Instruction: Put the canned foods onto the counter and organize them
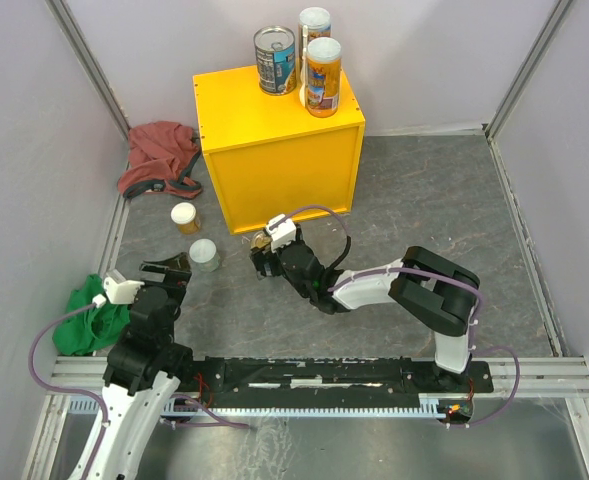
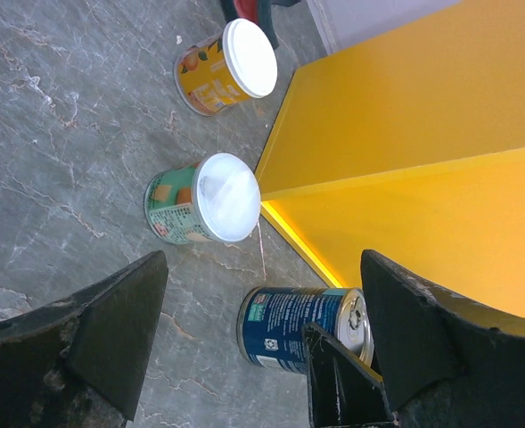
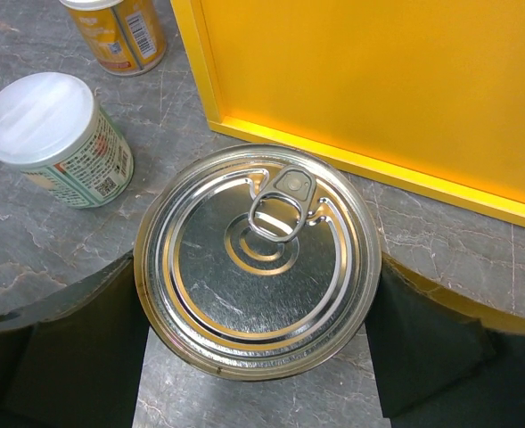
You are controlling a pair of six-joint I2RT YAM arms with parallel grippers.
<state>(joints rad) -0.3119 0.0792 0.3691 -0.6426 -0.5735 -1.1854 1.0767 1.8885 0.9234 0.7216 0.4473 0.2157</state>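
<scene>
You were on the fourth can. Three of the six already stood on top of the big bright yellow cube-shaped box (image 1: 279, 165): one wide silver-topped, blue-labelled tin (image 1: 275, 60) and, beside it, the two taller orange-labelled, white-lidded cans (image 1: 323, 77). Your right gripper (image 3: 258, 343) was down at the foot of the box's front face. Its jaws stood wide on either side of the second silver-topped tin with the ring-pull lid (image 3: 258, 259), which stood upright on the grey marbled desk (image 1: 424, 220) just in front of the box. Whether the jaws pressed its wall or only flanked it could not be told. Your left gripper (image 2: 264, 285) hung off the box's front left corner, jaws wide with nothing between them. The short green-labelled, white-lidded can (image 2: 204, 201) sat ahead of it, and the short orange-labelled one (image 2: 226, 67) sat beyond, by the box's left side. As I judge it, the next move called for a firm grip on the tin, a wide load leaving the jaws little margin. You then had to lift it clear above the box's top edge and set it beside its blue-labelled twin without knocking the tall cans.
</scene>
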